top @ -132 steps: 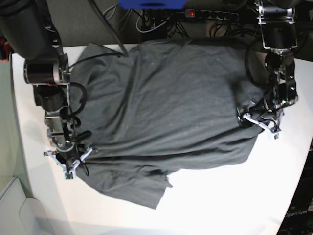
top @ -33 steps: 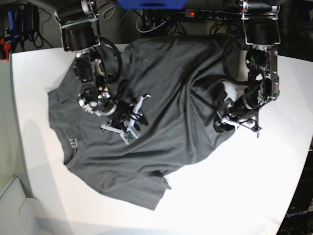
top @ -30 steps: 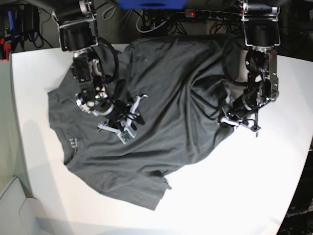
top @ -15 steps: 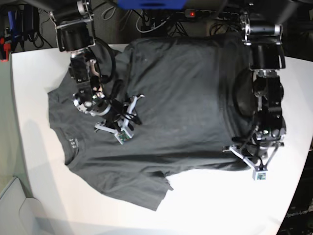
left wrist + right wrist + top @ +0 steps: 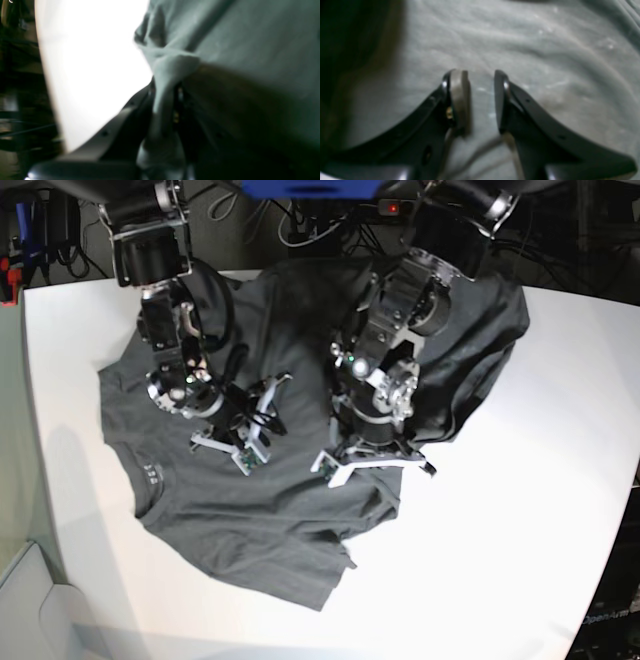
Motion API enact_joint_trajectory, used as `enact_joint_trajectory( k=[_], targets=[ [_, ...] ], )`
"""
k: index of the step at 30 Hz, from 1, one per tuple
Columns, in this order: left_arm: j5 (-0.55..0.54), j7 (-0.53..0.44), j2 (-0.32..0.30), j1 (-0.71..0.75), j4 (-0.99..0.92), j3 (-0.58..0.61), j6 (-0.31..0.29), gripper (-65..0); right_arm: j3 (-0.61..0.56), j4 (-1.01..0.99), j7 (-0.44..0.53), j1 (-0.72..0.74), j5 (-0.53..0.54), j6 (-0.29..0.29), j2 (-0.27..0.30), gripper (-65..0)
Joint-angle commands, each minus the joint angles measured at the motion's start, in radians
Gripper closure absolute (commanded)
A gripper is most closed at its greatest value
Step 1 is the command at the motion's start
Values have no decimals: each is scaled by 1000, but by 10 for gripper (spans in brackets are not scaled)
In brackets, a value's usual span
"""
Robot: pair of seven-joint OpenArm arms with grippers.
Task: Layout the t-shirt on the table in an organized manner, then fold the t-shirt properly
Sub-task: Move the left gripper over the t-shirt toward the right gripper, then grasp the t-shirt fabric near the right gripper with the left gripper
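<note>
Shirt (image 5: 260,510) cloth is spread over the middle of the white desk (image 5: 500,560), with the collar and its small label (image 5: 148,472) toward the left edge in the base view and a sleeve hanging toward the near side. The right part of the garment is seen folded over toward the centre, where it is bunched in dark creases beneath the left arm. The left gripper (image 5: 372,463) is clenched on a pinch of the shirt (image 5: 162,82) — in its wrist view a ridge of grey fabric is drawn up between the dark fingers (image 5: 140,110), with bare desk (image 5: 95,62) lying bright beside it. The right gripper (image 5: 240,448) is held over the chest area of the shirt, closer to the collar side. Its fingers (image 5: 456,100) are parted with a narrow gap between them, and nothing is gripped; only wrinkled grey cloth (image 5: 545,50) is seen past the tips. Whether those tips touch the fabric cannot be told — the view is blurred.
</note>
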Motion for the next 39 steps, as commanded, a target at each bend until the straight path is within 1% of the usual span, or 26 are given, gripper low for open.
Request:
enact_joint_trajectory(
  k=[1, 3, 5, 8, 10, 11, 12, 14, 16, 18, 20, 22, 24, 26, 28, 30, 33, 36, 39],
  targets=[
    [38, -13, 3, -14, 24, 6, 18, -10, 3, 17, 14, 20, 9, 2, 3, -194],
    [69, -13, 1, 1, 29, 9, 9, -28, 3, 17, 14, 20, 9, 2, 4, -195],
    [72, -13, -6, 12, 30, 9, 9, -95, 3, 17, 14, 20, 9, 2, 4, -195],
    [69, -16, -8, 41, 67, 6, 7, -274, 3, 17, 14, 18, 9, 2, 4, -195],
    [67, -51, -23, 83, 131, 12, 6, -388, 5, 17, 14, 18, 9, 2, 3, -195],
    [67, -78, -25, 109, 168, 12, 6, -429, 5, 17, 14, 18, 9, 2, 3, -195],
    [67, -100, -25, 130, 199, 12, 6, -451, 5, 17, 14, 18, 9, 2, 3, -195],
    [67, -128, -25, 166, 253, 12, 6, -462, 5, 17, 14, 18, 9, 2, 3, -194],
    [58, -128, -25, 178, 282, 3, 6, -462, 5, 17, 14, 18, 9, 2, 3, -194],
    [20, -114, -34, 178, 302, -2, 6, -462, 3, 17, 14, 18, 9, 2, 3, -194],
    [-36, -97, -48, 176, 331, -33, 6, -462, 0, 17, 14, 18, 9, 2, 3, -194],
    [-119, -91, -51, 176, 363, -103, 6, -465, 0, 17, 14, 18, 9, 2, 1, -194],
    [-227, -92, -52, 173, 377, -208, 6, -466, 0, 16, 14, 18, 9, 2, 1, -194],
    [-363, -92, -52, 153, 366, -318, 6, -466, 0, 16, 14, 18, 9, 2, 1, -194],
    [-496, -75, -60, 123, 306, -395, 6, -466, 0, 16, 14, 18, 9, 2, 1, -194],
    [-611, -51, -69, 93, 216, -422, 6, -466, 0, 14, 14, 18, 9, 2, 1, -194],
    [-731, -65, -92, 63, 114, -418, 6, -466, 0, 14, 14, 18, 9, 2, 1, -194],
    [-792, -82, -88, 35, 44, -418, 6, -466, 0, 14, 14, 18, 9, 2, 1, -194],
    [-821, -82, -86, 23, 15, -419, 6, -466, 0, 14, 14, 18, 9, 2, -1, -194]
  ],
)
